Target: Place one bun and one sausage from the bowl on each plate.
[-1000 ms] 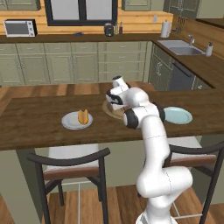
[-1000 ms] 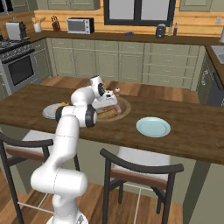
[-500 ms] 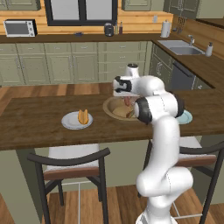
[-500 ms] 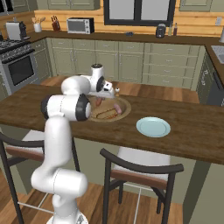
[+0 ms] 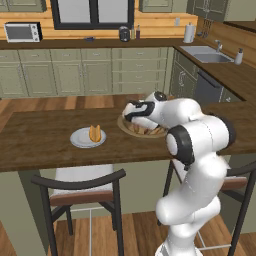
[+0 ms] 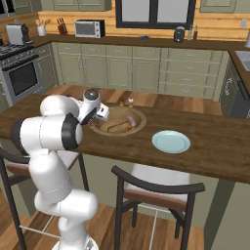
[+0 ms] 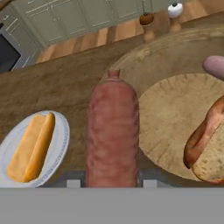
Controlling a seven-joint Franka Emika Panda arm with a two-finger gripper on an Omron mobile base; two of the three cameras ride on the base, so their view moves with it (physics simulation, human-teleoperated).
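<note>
A reddish sausage (image 7: 112, 131) sticks out between my fingers, and my gripper (image 7: 112, 178) is shut on it. It hangs over the counter between the wooden bowl (image 7: 175, 65) and the grey-white plate (image 7: 62, 131), which holds a bun (image 7: 33, 146). In the bowl lie another bun (image 7: 209, 146) and a sausage (image 7: 214, 64). From the left base, my gripper (image 5: 131, 113) is at the left rim of the bowl (image 5: 145, 132), right of the plate (image 5: 80, 139) with its bun (image 5: 95, 133). The blue plate (image 6: 171, 141) sits bare, right of the bowl (image 6: 137, 116).
Salt and pepper shakers (image 7: 147, 19) stand on the counter just behind the bowl. Two dark chairs (image 5: 82, 187) (image 6: 156, 190) are tucked under the counter's near edge. My own arm (image 5: 197, 135) arches over the counter's right part.
The arm's elbow has swung wide to the right. The hand has stayed near the bowl's left rim with the sausage in it, shifting slightly toward the grey-white plate.
</note>
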